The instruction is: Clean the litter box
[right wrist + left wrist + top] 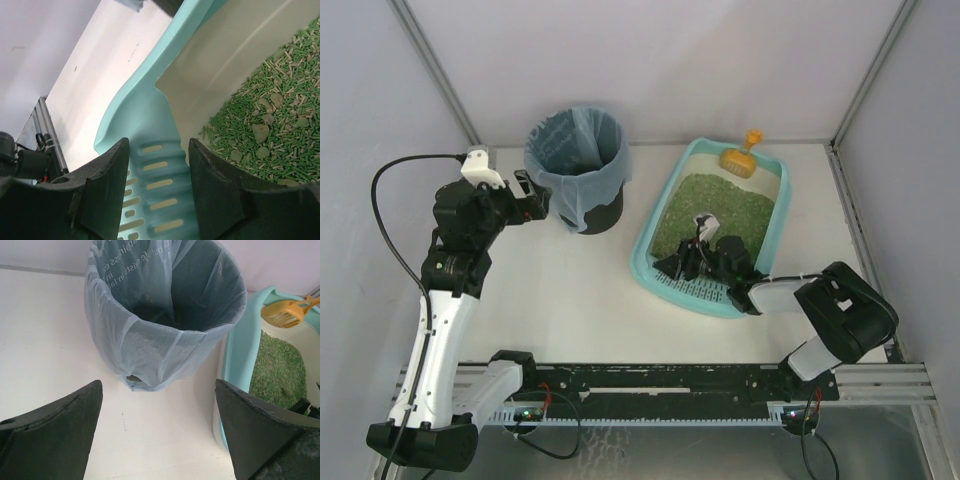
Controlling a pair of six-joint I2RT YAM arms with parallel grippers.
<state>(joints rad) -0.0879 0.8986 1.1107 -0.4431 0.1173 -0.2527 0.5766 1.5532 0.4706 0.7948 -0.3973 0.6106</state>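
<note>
Over the litter box [145, 117] of green pellets [270, 100], right end effector [158, 146] parted, left [159, 387] parted beside the bin

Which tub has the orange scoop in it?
The shallow light-teal plastic litter box with green pellets: the orange slotted scoop lies at its far end. The round black bin is lined with a blue bag.

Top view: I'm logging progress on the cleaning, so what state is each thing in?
litter box, level, green litter with clumps inside
orange scoop, lying unheld at the box's far end
black bin, upright, blue bag lining it
left gripper, open, facing the bin
right gripper, partly open over the grille
</note>
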